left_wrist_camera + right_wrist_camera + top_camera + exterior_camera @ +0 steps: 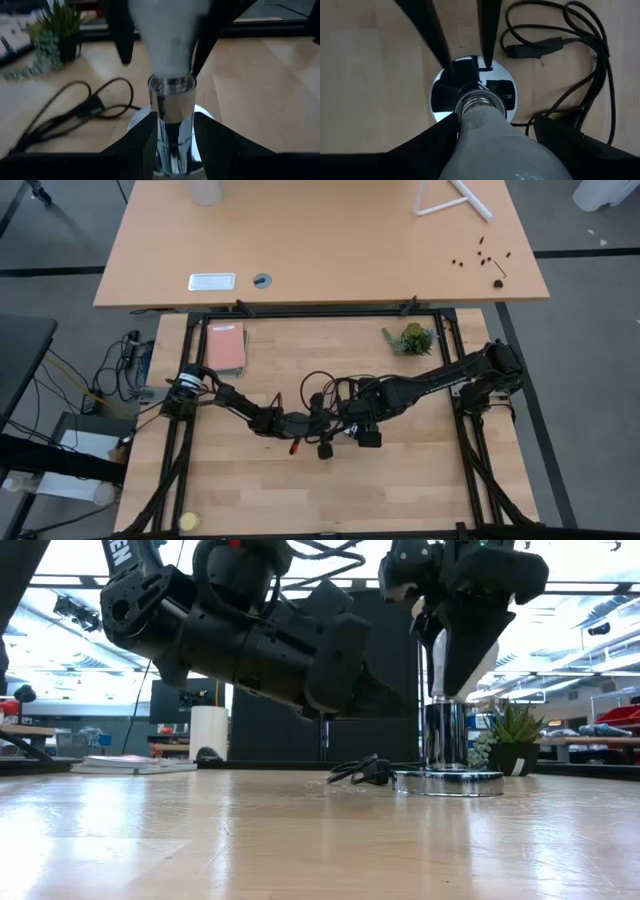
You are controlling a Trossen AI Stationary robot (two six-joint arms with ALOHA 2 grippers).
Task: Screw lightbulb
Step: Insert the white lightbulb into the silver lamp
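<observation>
The white lightbulb [495,137] stands upright over the silvery socket [445,735], its greyish screw end [479,102] at the mouth of the socket's chrome stem. The socket's round disc [448,783] lies flat on the wooden table, and its black cord [570,50] trails beside it. My right gripper [352,425] is over the socket, shut on the bulb. My left gripper [318,425] reaches in from the table's left, its fingertips still short of the stem [172,107]. My left gripper has the socket's chrome stem [172,125] just beyond its two fingertips, which are high up near the stem's mouth. It comes level, from the table's left. The socket stands upright on its disc. My right gripper pinches the bulb's wide white body [470,132] between its two fingers. It comes from above, pointing down. The bulb is upright, screw end down in the stem's mouth.
A small potted plant [410,338] stands at the back right and a pink book [226,346] at the back left. The cord loops [75,110] lie just beyond the socket. A small yellow thing [188,522] sits at the near left edge.
</observation>
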